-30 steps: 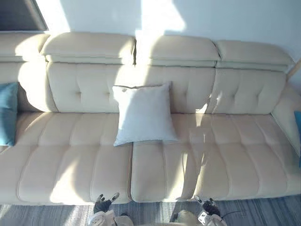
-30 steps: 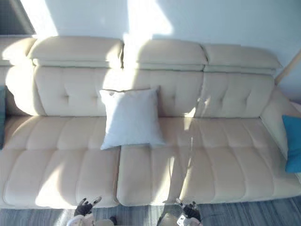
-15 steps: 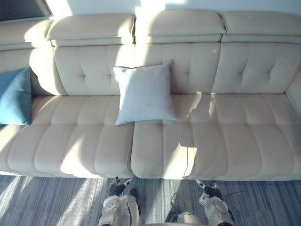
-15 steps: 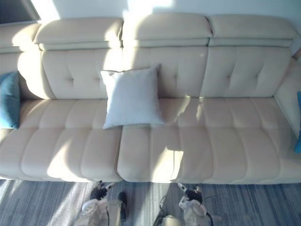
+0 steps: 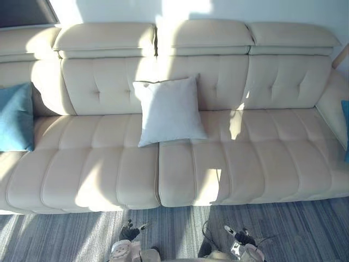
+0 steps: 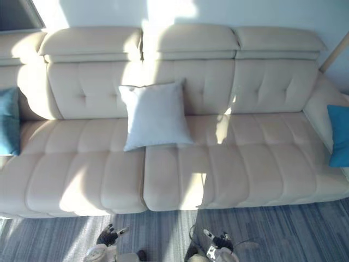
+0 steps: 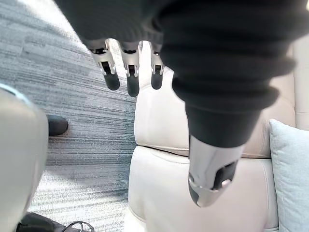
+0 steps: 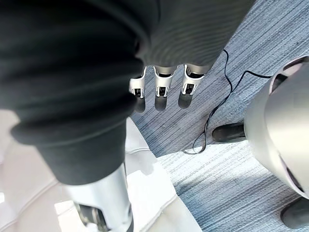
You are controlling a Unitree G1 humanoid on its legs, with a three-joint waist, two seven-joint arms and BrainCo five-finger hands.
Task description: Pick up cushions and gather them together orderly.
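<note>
Eye views — white cushion [image 5: 170, 111] leans on the sofa [image 5: 245, 164] backrest, mid-seat. Left teal cushion [image 5: 15, 117] and right teal cushion [image 6: 339, 135] sit at the sofa's ends. Left hand [image 5: 130, 233] and right hand [image 5: 242, 239] hang over the carpet [image 5: 174, 229].
Left wrist — fingers [image 7: 131, 82] straight, empty.
Right wrist — same.

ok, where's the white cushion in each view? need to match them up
Left eye view: white cushion near centre, leaning on the sofa backrest.
Right eye view: white cushion left of centre, same pose.
Left wrist view: white cushion on the seat, beyond the left hand thumb.
Right wrist view: faces the sofa's front edge and carpet.
Shared landmark: the seat gap by the cushion's lower corner, also in the left wrist view.
</note>
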